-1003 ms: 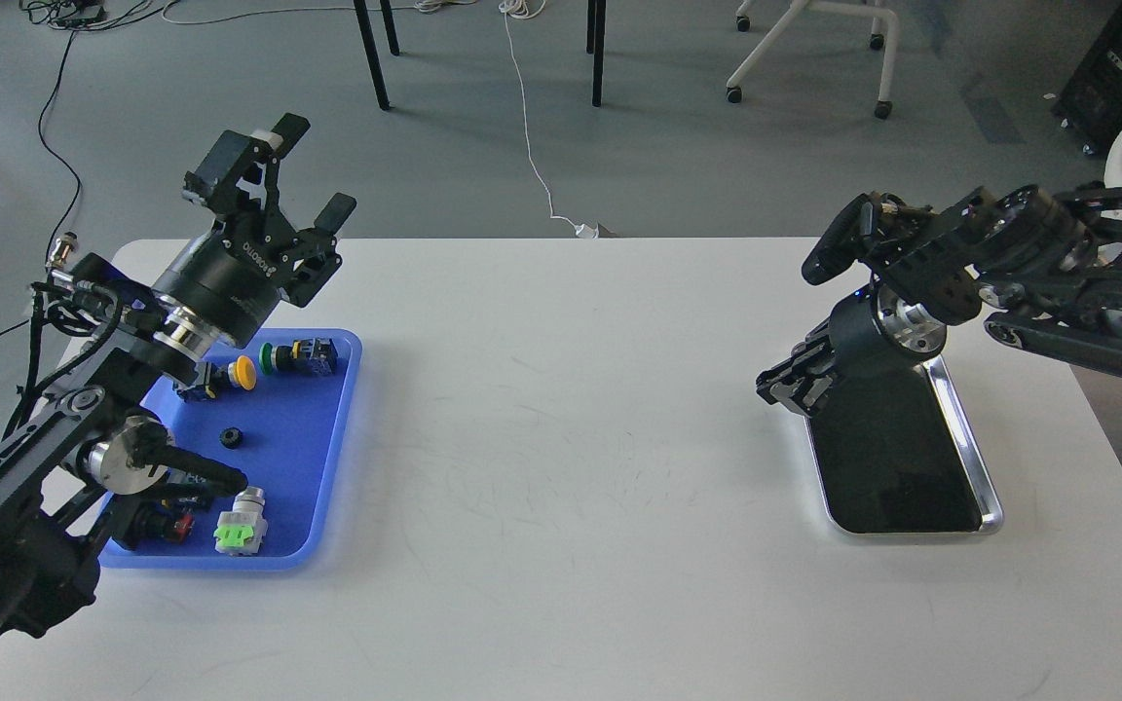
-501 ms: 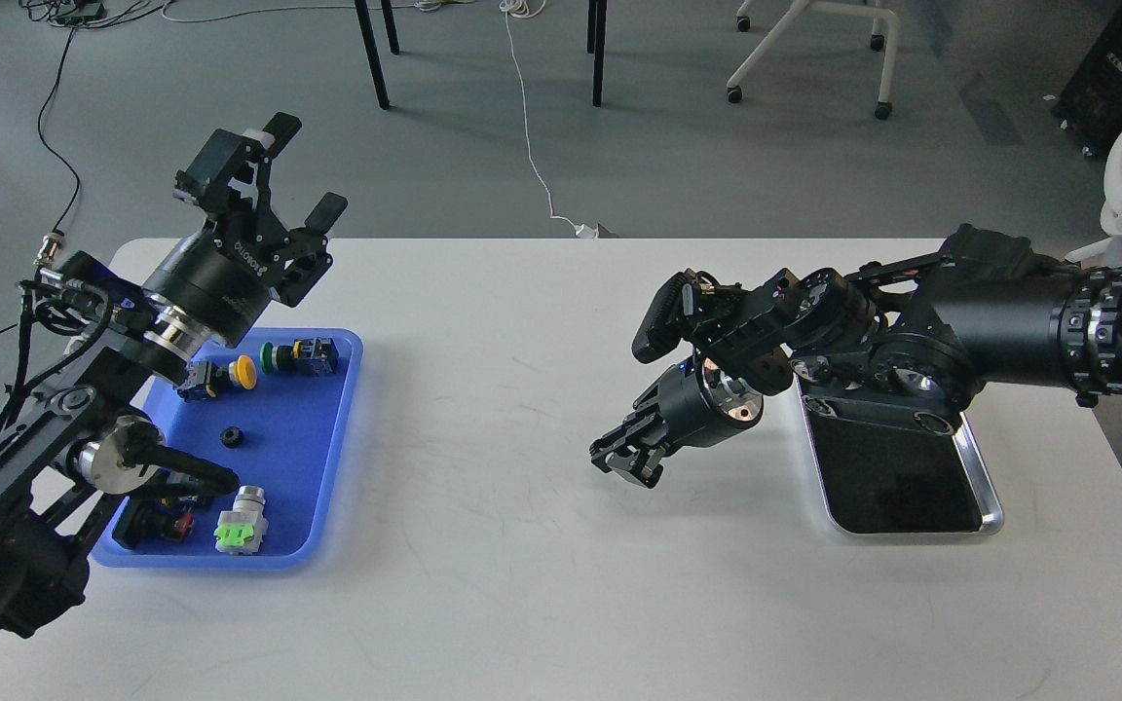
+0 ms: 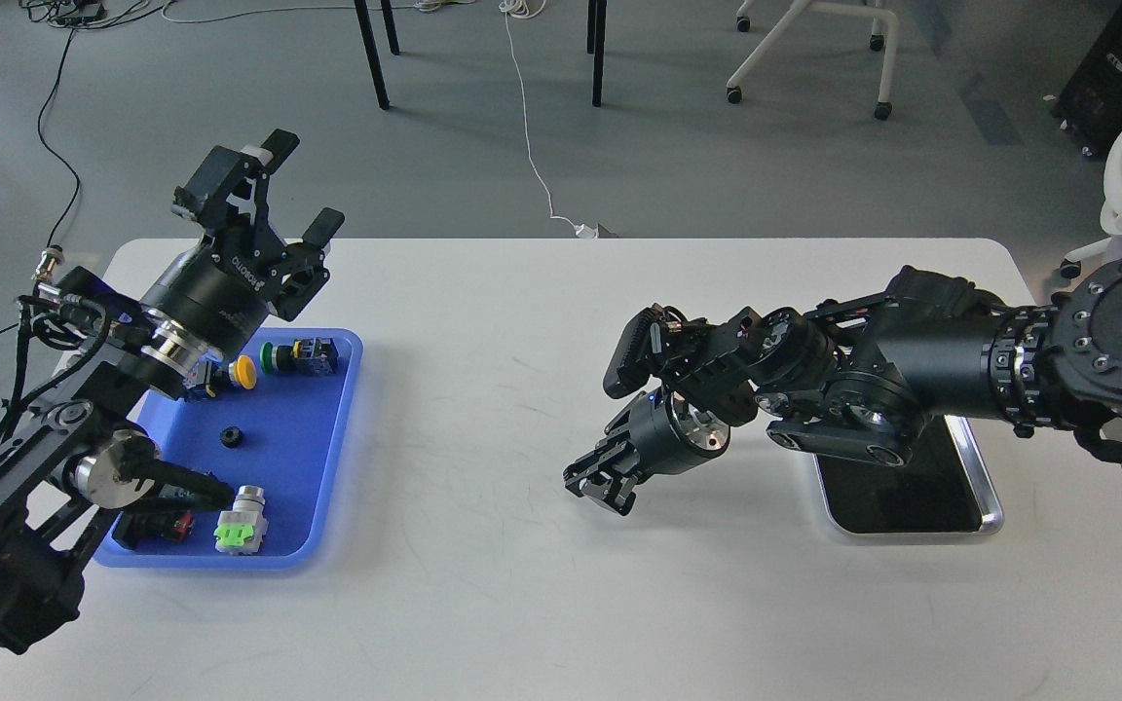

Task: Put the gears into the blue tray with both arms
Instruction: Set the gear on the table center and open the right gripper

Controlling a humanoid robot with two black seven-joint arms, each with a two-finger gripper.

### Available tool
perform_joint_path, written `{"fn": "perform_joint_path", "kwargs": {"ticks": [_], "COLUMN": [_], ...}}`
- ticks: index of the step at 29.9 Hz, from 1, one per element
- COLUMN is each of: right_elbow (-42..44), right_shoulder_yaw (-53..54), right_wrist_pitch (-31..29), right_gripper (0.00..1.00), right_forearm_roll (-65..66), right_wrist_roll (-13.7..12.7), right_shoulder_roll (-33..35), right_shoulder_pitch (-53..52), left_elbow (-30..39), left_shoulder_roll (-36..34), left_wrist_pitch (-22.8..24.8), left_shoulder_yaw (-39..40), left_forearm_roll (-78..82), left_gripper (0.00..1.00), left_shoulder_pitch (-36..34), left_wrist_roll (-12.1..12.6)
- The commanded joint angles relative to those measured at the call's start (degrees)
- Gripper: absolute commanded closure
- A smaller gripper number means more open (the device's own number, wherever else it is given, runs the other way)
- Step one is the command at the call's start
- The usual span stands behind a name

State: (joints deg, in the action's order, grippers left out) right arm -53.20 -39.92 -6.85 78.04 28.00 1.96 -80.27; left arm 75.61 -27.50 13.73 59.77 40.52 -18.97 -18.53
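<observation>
The blue tray (image 3: pixel 300 458) lies at the table's left. One small black gear (image 3: pixel 229 437) rests near its middle, among the push-button switches. My left gripper (image 3: pixel 300 185) is raised above the tray's far end, fingers spread wide and empty. My right gripper (image 3: pixel 602 484) hangs low over the bare table at centre, pointing left and down, well to the right of the blue tray. Its dark fingers sit close together; I cannot make out whether anything is between them.
A black tray with a silver rim (image 3: pixel 988 497) lies at the right, partly under my right forearm. In the blue tray are a yellow-cap switch (image 3: pixel 243 372), a green-cap switch (image 3: pixel 275 355) and a green-and-white one (image 3: pixel 241 526). Chair and table legs stand on the floor beyond.
My right arm has swung left from over the black tray to the table's centre, and its gripper has dropped lower. My left gripper has barely moved, still open.
</observation>
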Motion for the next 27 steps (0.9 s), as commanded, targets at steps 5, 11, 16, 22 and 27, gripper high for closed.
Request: {"fn": "perform_joint_path", "kwargs": {"ticks": [5,11,16,22,27], "right_elbow": [0.5,0.2,-1.4,-5.5,-8.2], "right_shoulder_yaw": [-0.1,1.0,7.6,19.9,38.6], "right_wrist_pitch": [0.0,0.2,0.5,0.4,-0.1], "right_gripper": [0.39,0.07,0.04,0.04,0.04], "right_forearm_roll": [-0.1,-3.9,-13.7,-30.3,-43.6], "right_wrist_roll": [0.0,0.0,0.0,0.0,0.0], "right_shoulder_roll": [0.0,1.2,7.7,19.3,26.9], "right_shoulder_pitch": [0.1,-0.3,0.0,7.9,23.2], "left_elbow": [0.1,0.1,-0.1,-0.8,-1.0], "left_shoulder_roll": [0.0,-0.2,-0.3,-0.2,-0.3], "left_wrist_pitch": [0.0,0.1,0.0,-0.1,0.0], "left_shoulder_yaw": [0.0,0.0,0.0,0.0,0.3], "left_forearm_roll": [0.0,0.0,-0.1,-0.3,-0.4], "left_gripper": [0.02,0.02,0.02,0.02,0.02], "left_shoulder_pitch": [0.1,0.0,0.1,0.1,0.0], "left_wrist_roll": [0.0,0.0,-0.2,-0.7,-3.2]}}
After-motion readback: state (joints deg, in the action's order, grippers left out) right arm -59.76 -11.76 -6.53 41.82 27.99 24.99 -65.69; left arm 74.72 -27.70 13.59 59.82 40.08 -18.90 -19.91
